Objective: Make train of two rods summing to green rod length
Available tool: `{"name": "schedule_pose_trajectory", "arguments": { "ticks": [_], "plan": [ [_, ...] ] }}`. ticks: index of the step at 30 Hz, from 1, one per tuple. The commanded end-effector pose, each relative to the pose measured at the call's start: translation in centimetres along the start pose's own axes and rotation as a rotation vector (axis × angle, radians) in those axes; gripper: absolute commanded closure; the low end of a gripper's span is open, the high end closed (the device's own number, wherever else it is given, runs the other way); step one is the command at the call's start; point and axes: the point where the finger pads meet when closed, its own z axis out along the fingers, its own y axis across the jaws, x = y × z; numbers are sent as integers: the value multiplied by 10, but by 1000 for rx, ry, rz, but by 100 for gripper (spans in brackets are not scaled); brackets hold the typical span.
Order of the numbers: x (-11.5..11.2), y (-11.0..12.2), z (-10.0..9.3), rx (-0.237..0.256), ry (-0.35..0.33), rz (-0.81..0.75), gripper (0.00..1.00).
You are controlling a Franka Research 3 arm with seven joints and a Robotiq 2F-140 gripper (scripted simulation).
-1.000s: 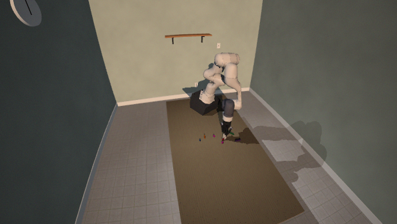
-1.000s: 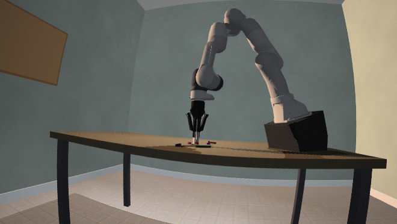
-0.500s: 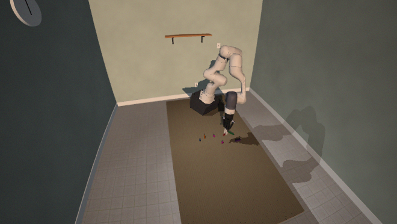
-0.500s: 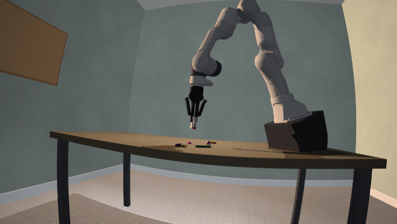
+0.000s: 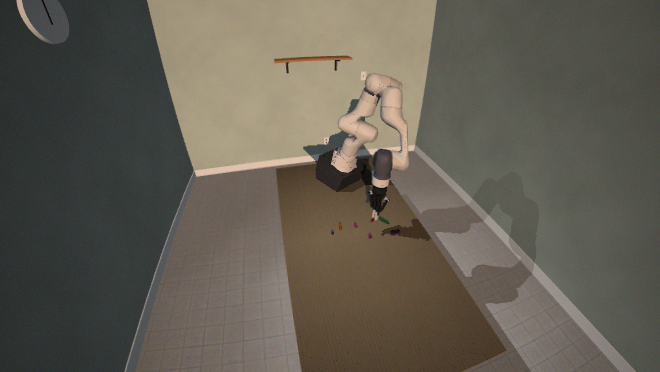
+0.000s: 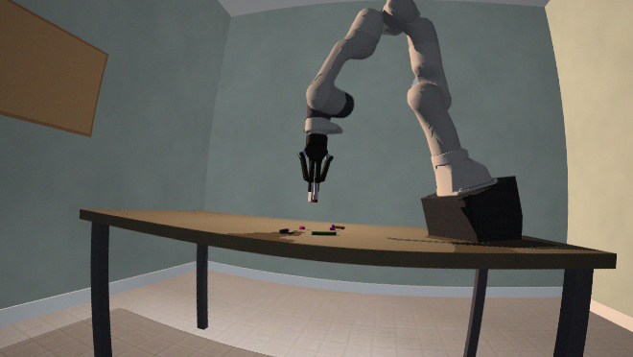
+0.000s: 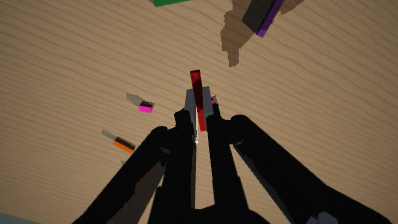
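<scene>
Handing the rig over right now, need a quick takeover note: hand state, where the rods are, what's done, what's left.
Hand: shut on the red rod, held level in the air above the table.
On the table: green rod lying flat just below the hand; purple rod in the arm's shadow; blue rod, orange rod and two magenta rods spread out to the side.
Done: red picked up. No train laid yet.
Left: red probably pairs with blue. Lay red flat, set blue end to end with it in line, keep the other rods well apart, then let go.
</scene>
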Motion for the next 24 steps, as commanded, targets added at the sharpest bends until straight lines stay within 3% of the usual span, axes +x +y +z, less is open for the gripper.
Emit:
{"name": "schedule_pose_trajectory", "arguments": {
  "ticks": [1,8,11,24],
  "plan": [
    [3,-2,1,3,11,-28,97],
    [-5,-6,2,5,15,-84,97],
    [-23,-15,4,7,24,-212,97],
    [-45,-27,7,6,34,-369,97]
  ]
}}
